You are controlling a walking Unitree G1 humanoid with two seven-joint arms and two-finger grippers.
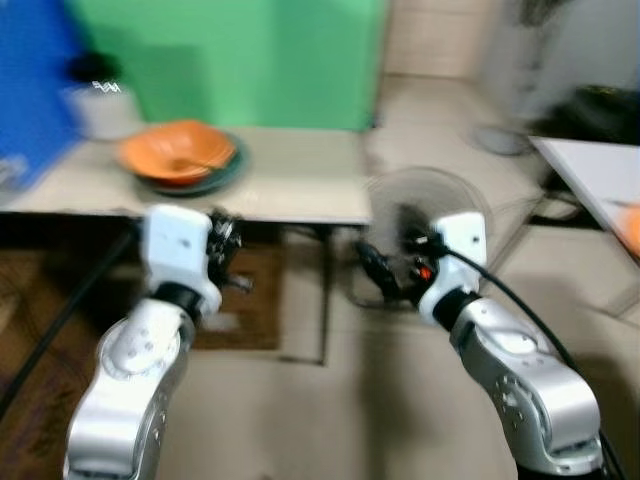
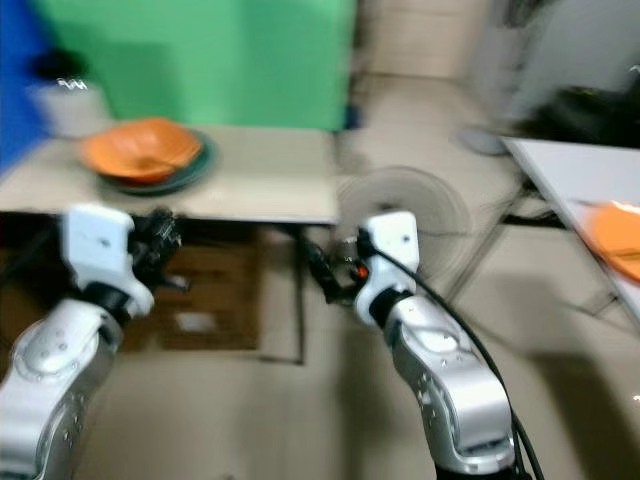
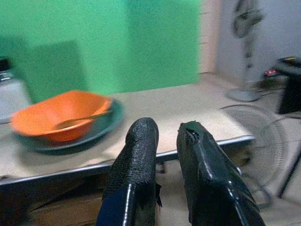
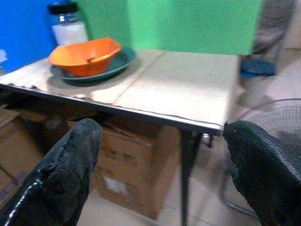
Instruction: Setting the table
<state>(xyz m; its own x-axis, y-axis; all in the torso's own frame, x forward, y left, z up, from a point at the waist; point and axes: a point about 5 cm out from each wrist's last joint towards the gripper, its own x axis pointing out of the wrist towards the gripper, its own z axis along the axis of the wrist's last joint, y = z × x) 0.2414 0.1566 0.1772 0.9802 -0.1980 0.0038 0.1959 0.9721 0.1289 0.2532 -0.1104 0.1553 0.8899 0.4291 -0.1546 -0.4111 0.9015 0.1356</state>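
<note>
- We stand short of a beige table [image 1: 300, 185], with both arms raised in front of us and nothing held in either.
- The task's things sit on the table's left part: an orange bowl [image 1: 178, 152] nested on a dark green plate [image 1: 222, 175], with what looks like a spoon [image 3: 82, 120] lying in the bowl, its handle reaching toward the bowl's rim.
- Behind the bowl stands a jar with a black lid [image 4: 68, 22], near the blue and green backdrop.
- Our left gripper [image 3: 165, 136] has its two black fingers close together with only a thin gap between them, empty. It hangs above and in front of the table edge.
- Our right gripper [image 4: 162, 141] is spread wide and empty, and faces the table's near right corner.
- The relation that matters: the bowl lies ahead and down from the left gripper, slightly to its left, and well off to the left of the right gripper. We judge the left arm the nearer one for a reach.
- A floor fan [image 1: 425, 215] stands just beyond the right gripper, beside the table leg; it could foul a swing of that arm.
- A second white table [image 1: 600, 180] shows at far right.
</note>
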